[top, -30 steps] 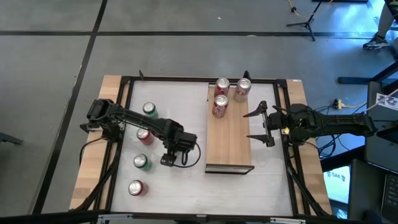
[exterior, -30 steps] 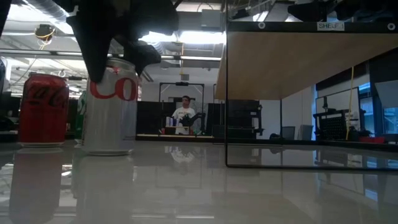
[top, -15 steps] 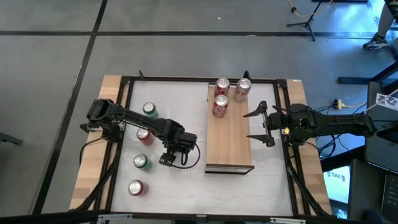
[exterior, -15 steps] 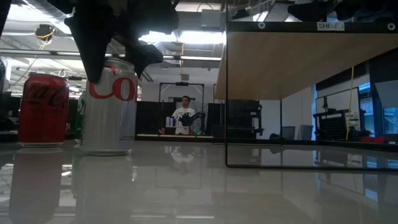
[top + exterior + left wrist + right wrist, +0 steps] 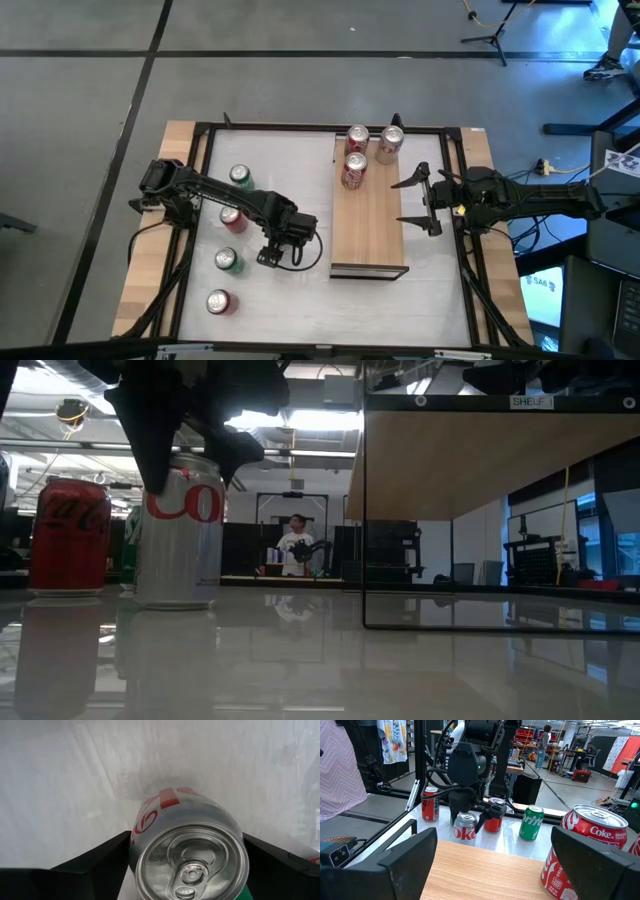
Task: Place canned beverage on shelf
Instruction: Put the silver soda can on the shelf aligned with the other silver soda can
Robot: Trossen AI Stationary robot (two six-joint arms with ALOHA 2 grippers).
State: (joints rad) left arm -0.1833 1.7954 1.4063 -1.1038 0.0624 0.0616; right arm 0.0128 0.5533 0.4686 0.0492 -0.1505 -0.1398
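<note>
On the left of the white surface (image 5: 300, 290), the left gripper (image 5: 272, 257) stands over an upright silver cola can with red lettering (image 5: 178, 530). Its dark fingers (image 5: 95, 865) flank the can's sides near the rim, set wide; whether the pads already press the can I cannot tell. The can stands on the surface, its long axis vertical, directly under that gripper, so this arm is clearly the nearer one for the lift.

Four more cans stand loose on the left part of the surface: a green can (image 5: 240, 176) farthest back, a red can (image 5: 232, 218), another green can (image 5: 228, 261) and a red can (image 5: 218, 302) nearest the front.

To the right of the silver can lies the shelf (image 5: 368, 225), a long narrow light-wood board raised on a dark frame, its long axis running front to back. Three cans (image 5: 354, 170) already stand at its far end; the near half is bare.

Right of the shelf, the right gripper (image 5: 421, 202) waits with its fingers spread wide, holding nothing.
</note>
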